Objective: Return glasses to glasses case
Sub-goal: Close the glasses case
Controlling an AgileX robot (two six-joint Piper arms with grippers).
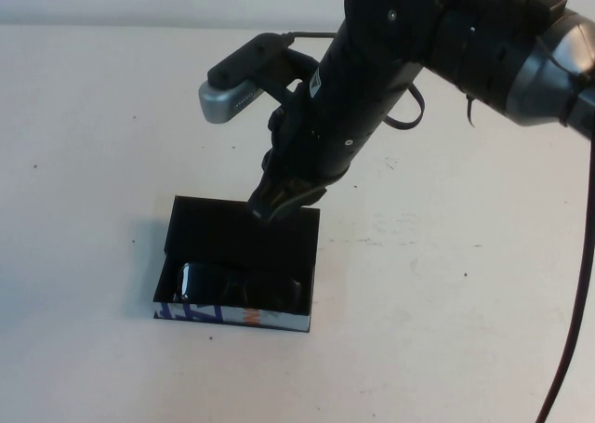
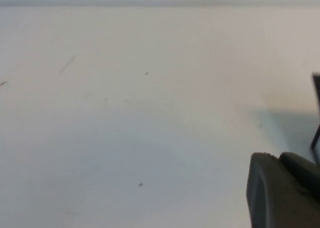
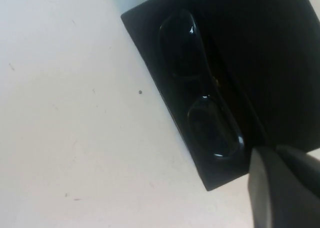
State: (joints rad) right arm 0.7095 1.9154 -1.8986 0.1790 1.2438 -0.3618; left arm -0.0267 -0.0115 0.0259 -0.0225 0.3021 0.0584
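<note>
Glasses (image 1: 218,282) lie inside the open glasses case (image 1: 238,237) on my bench (image 1: 93,163). Right tool (image 1: 276,203) hangs at the case's 12 o'clock edge, fingers pressed together, gripping nothing. Left tool (image 2: 285,193): state unclear.

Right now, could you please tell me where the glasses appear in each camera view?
High view: the glasses lie inside the open glasses case, lower centre, just below the right gripper.
Left wrist view: not in it; only the left gripper over the table and the case's edge at the right border.
Right wrist view: the glasses run diagonally, upper centre to lower right.
Shared landmark: the case's black interior.
</note>
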